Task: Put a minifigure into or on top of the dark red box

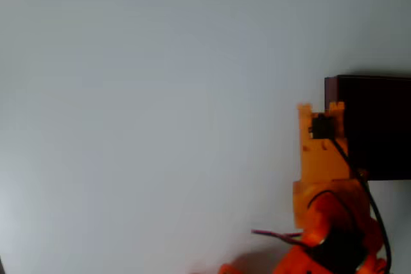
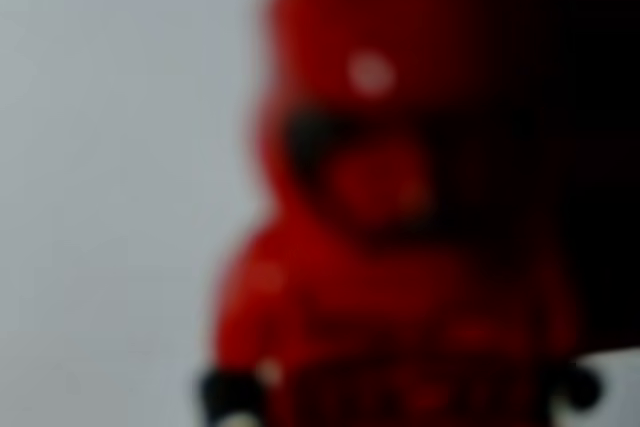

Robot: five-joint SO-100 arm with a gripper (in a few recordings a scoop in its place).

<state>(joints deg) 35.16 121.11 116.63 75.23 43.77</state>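
Overhead: tool [image 1: 321, 117] at right of frame, tips at the dark red box's [image 1: 376, 126] left wall. Wrist view: minifigure [image 2: 400, 227] upright, blurred, close. Grip state unclear; likely holding it.

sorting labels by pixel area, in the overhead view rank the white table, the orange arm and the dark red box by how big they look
1. white table, by far the most area.
2 and 3. orange arm and dark red box look about alike; both run off the picture's edge and the arm sits nearer the camera, so I won't rank them.
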